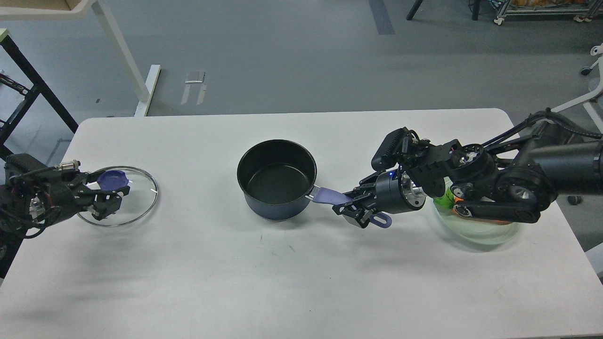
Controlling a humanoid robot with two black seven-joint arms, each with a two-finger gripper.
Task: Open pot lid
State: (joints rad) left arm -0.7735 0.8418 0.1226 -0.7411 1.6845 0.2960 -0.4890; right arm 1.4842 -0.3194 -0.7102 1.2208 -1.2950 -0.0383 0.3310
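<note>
Lid [123, 203] and left gripper [109, 194] meet at the left edge of the frame: the jaws there sit around the blue knob [113, 179] at the middle of the glass disc, one dark finger [121, 190] just under the knob and more black linkage below it. Whether they actually pinch the knob or have let go of it I cannot tell, since the fingers are dark and overlap the glass. The lid lies flat, or nearly so, on the white table [198, 273], with its steel rim showing as a full ring around the jaws.

Out from there, well apart toward the centre of the frame, stands the pot [277, 179], uncovered, its black inside fully visible. Its long blue handle [330, 196] runs from the pot toward the lower right of the frame, and that axis leads straight into the right gripper [354, 207]. Those jaws are closed on the handle partway along; the holed end of the handle pokes out below them.

So the lid lies directly at the left jaws, far to the left of the pot, and the left arm is the only one near it. Judging by this layout, the opening itself looks done; what remains seems to be releasing the knob and drawing the left arm clear.

Behind the right arm, at the right of the frame, a pale green plate [476, 233] rests on the table.
</note>
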